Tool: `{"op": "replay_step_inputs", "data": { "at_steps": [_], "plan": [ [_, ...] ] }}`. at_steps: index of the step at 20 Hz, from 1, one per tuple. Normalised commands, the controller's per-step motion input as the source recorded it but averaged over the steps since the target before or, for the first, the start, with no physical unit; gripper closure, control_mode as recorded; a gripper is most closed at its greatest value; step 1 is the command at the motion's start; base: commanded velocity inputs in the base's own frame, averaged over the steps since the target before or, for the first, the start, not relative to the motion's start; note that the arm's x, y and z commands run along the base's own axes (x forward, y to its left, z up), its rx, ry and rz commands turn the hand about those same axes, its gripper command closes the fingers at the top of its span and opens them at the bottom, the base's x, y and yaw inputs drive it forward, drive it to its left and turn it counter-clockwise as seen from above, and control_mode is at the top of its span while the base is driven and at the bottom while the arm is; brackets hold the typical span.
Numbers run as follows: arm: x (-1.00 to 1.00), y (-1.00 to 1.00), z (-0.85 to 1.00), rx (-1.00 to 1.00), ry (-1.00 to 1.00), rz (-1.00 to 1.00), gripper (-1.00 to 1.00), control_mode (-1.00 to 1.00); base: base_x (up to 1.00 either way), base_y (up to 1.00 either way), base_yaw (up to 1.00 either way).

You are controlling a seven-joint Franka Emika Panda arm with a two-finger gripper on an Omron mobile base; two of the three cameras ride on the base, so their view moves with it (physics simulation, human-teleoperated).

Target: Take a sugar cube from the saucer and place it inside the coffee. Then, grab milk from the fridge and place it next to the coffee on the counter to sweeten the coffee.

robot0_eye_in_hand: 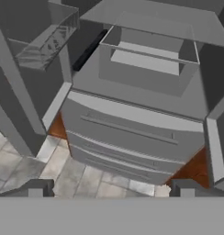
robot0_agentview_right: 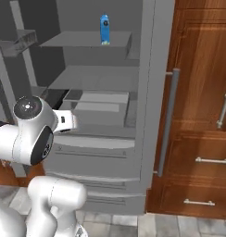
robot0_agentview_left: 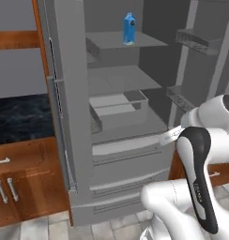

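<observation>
The fridge [robot0_agentview_left: 111, 140] stands open. The milk [robot0_agentview_left: 129, 29] stands upright on the top inner shelf [robot0_agentview_left: 121, 41], alone there. The end effector [robot0_eye_in_hand: 109, 189] is open and empty, facing the lower drawers [robot0_eye_in_hand: 127, 147]. The counter [robot0_agentview_left: 22, 117] lies left of the fridge.

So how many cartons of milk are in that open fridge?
1. A blue milk carton stands alone on the top shelf of the fridge, towards the front. Others could be hidden in the closed lower drawers.
</observation>
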Motion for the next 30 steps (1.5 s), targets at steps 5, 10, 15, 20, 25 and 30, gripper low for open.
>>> {"op": "replay_step_inputs", "data": {
  "at_steps": [5,10,15,20,25,30],
  "plan": [
    [0.0,0.0,0.0,0.0,0.0,0.0,-1.0,1.0,0.63,-0.08,0.02],
    [0.0,0.0,0.0,0.0,0.0,0.0,-1.0,1.0,0.63,-0.1,0.03],
    [0.0,0.0,0.0,0.0,0.0,0.0,-1.0,1.0,0.62,-0.15,0.0],
    [0.0,0.0,0.0,0.0,0.0,0.0,-1.0,1.0,0.52,-0.18,0.0],
    [0.07,0.0,0.26,0.0,-0.07,-0.11,-1.0,-1.0,0.12,-0.06,-0.01],
    [0.0,0.0,0.91,0.02,-0.12,-0.27,-1.0,-1.0,0.0,0.0,0.0]
  ]
}}
